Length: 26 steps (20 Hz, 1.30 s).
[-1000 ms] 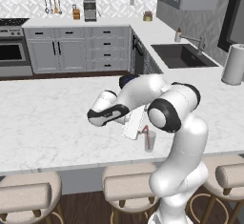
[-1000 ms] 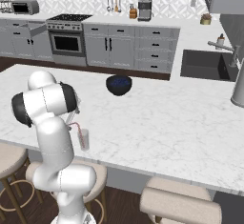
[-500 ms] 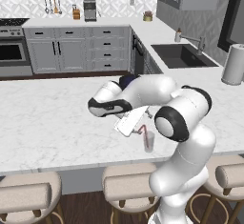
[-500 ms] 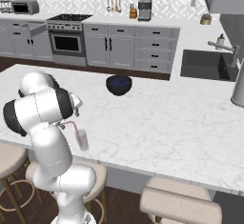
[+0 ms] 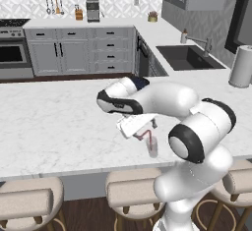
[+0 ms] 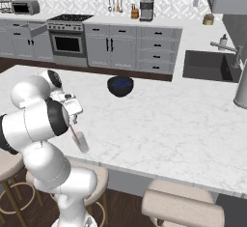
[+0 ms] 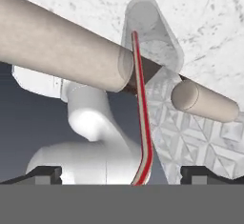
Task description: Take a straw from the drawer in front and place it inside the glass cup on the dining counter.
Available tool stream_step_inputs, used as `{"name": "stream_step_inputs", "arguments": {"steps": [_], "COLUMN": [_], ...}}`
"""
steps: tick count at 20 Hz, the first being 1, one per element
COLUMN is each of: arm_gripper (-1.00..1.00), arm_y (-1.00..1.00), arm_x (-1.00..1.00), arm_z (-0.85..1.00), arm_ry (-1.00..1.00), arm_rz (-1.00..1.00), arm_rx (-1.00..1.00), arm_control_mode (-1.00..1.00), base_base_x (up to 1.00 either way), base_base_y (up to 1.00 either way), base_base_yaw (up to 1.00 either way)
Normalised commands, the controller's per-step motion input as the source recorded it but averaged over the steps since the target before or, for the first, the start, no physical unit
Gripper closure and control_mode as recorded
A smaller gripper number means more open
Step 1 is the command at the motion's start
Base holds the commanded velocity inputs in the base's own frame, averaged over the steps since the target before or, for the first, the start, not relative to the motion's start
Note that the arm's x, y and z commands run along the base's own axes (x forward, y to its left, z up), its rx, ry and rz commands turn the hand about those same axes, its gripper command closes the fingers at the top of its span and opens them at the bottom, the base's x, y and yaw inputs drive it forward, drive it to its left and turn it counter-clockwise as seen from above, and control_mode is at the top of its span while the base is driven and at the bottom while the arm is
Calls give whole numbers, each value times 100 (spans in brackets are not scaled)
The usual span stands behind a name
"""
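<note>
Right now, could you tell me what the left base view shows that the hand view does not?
Left base view alone: the paper towel roll, the sink and the back cabinets. Hand view alone: a close look down the straw into the glass cup, with the finger tips wide apart. Both: straw standing in the cup on the dining counter.
</note>
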Motion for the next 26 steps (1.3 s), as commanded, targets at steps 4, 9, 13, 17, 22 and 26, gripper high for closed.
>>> {"name": "stream_step_inputs", "arguments": {"steps": [4,9,13,17,22,26], "arm_gripper": [-100,-100,-100,-100,-100,-100], "arm_y": [0,0,0,0,-1,-18], "arm_x": [22,40,44,4,-48,-78], "arm_z": [-12,-16,-16,-3,8,21], "arm_ry": [0,0,0,-10,-31,-45], "arm_rz": [0,0,0,3,5,0], "arm_rx": [28,25,23,23,20,3], "arm_control_mode": [-100,-100,-100,-100,-100,-100], "base_base_x": [0,0,0,0,0,0], "base_base_y": [0,0,0,0,0,0], "base_base_yaw": [0,0,0,0,0,0]}}
